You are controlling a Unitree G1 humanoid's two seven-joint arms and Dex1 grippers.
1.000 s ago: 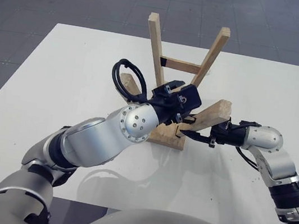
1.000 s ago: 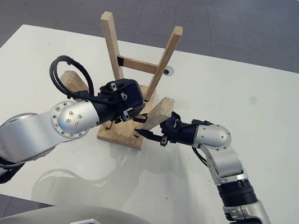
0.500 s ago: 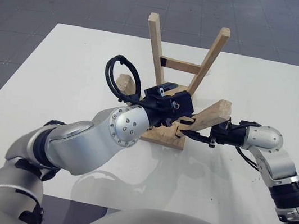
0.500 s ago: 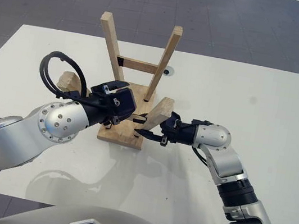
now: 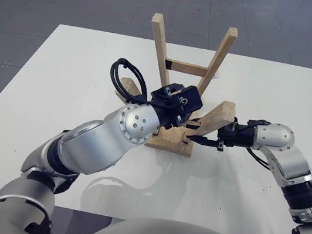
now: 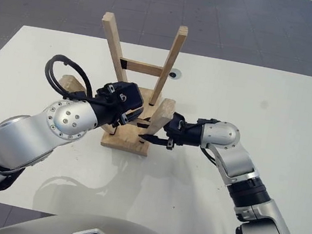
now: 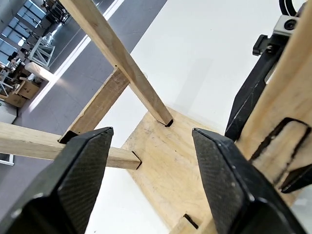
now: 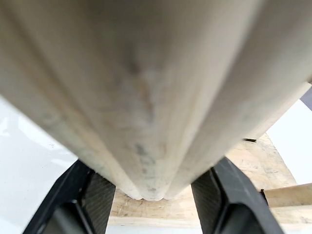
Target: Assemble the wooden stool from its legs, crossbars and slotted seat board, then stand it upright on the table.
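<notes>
The slotted seat board [image 5: 170, 142] lies flat on the white table [image 5: 61, 78]. Two legs [image 5: 158, 41] joined by a crossbar [image 5: 187, 68] stand up from its far side. A third leg [image 5: 214, 117] leans over the board's right edge, with my right gripper [image 6: 144, 136] shut on it; that leg [image 8: 146, 97] sits between the fingers [image 8: 92, 204]. My left gripper [image 7: 151, 132] hovers open just above the board [image 7: 165, 165], close beside the held leg [image 7: 287, 92]. Another wooden end [image 6: 66, 82] pokes out behind my left arm's cable.
The table has wide bare stretches left of the stool [image 6: 28, 61] and to its right [image 6: 275, 112]. A small dark spot [image 6: 176, 74] marks the top behind the stool. Grey floor lies beyond the far table edge.
My right gripper has barely moved, and the held leg leans much as before. My left arm has shifted slightly over the board.
</notes>
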